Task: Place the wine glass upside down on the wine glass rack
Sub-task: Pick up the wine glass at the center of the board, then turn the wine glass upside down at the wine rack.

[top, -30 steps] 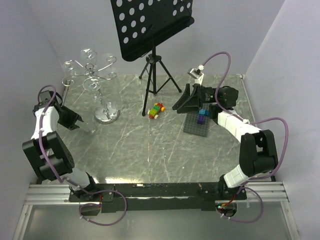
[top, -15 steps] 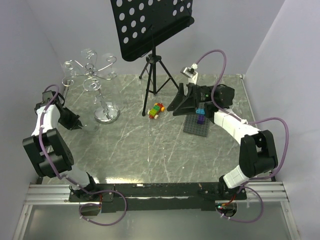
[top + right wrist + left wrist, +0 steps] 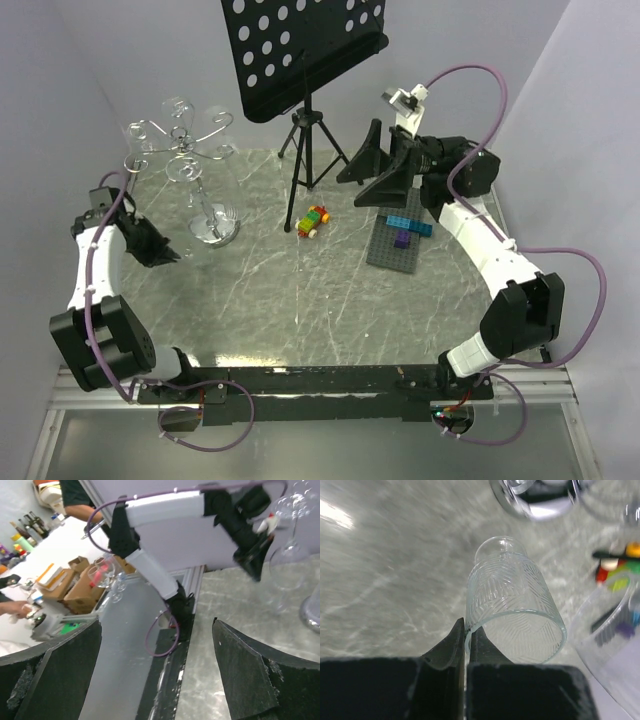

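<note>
My left gripper is shut on the rim of a clear ribbed wine glass. One finger is inside the bowl and one outside, and the glass is held low at the table's left, lying tilted away from the wrist. The glass barely shows in the top view. The chrome wine glass rack stands just beyond, with its round mirror base and clear glasses hanging on its hooks. My right gripper is open and empty, raised at the back right.
A black music stand on a tripod stands at the back centre. A small coloured toy car lies mid-table. A grey brick plate with blue and purple bricks lies below my right gripper. Another clear glass is at the left wrist view's right edge.
My left gripper has shifted a little, staying low with the wine glass near the rack base. My right gripper has risen and drawn back from over the brick plate.
</note>
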`<move>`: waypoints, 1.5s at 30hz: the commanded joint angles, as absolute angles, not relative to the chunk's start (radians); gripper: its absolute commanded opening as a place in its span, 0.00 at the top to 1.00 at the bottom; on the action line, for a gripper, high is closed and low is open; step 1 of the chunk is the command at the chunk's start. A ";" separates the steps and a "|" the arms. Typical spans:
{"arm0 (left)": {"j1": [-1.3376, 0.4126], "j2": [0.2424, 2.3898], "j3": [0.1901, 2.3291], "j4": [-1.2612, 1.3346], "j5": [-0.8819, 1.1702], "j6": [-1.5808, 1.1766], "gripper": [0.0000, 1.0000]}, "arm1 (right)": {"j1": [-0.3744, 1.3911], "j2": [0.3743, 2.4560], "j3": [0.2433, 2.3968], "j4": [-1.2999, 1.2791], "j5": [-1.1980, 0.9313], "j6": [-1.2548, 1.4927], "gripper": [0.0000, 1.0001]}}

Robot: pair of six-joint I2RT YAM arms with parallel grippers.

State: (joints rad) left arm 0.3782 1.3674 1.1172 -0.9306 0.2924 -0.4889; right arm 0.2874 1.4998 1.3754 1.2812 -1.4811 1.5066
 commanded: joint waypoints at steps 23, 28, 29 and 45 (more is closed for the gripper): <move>0.164 1.235 1.040 -0.954 0.480 -0.479 0.99 | 0.275 1.155 1.428 -0.486 -1.131 -0.231 0.00; 0.114 1.213 1.034 -0.971 0.508 -0.488 0.99 | 0.275 1.135 1.394 -0.538 -1.170 -0.351 0.00; 0.107 1.207 1.029 -0.973 0.512 -0.489 0.99 | 0.276 1.135 1.390 -0.544 -1.180 -0.365 0.00; 0.032 1.138 0.982 -0.977 0.607 -0.520 0.99 | 0.284 1.140 1.356 -0.644 -1.249 -0.500 0.00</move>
